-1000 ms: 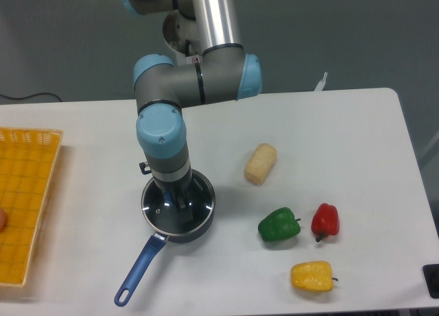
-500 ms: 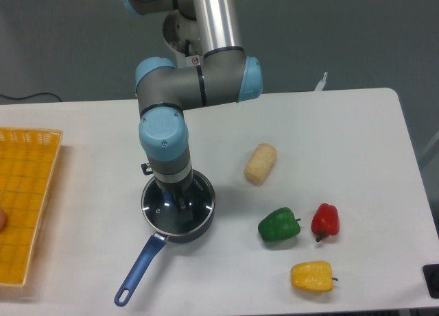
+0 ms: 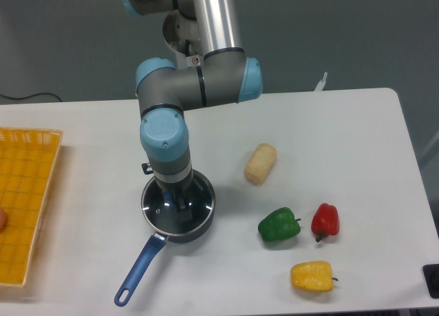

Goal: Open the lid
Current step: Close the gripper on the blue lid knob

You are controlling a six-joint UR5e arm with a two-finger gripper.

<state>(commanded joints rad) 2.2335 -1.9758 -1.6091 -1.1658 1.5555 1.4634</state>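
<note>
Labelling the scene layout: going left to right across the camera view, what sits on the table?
Yellow woven tray → dark blue long-handled saucepan with its round clear glass lid, the gripper down on it → beige ridged roll → green bell pepper → yellow bell pepper → red bell pepper.

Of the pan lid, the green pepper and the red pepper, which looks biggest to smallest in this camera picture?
1. lid
2. green pepper
3. red pepper
The lid is partly hidden by the arm, yet clearly widest.
</note>
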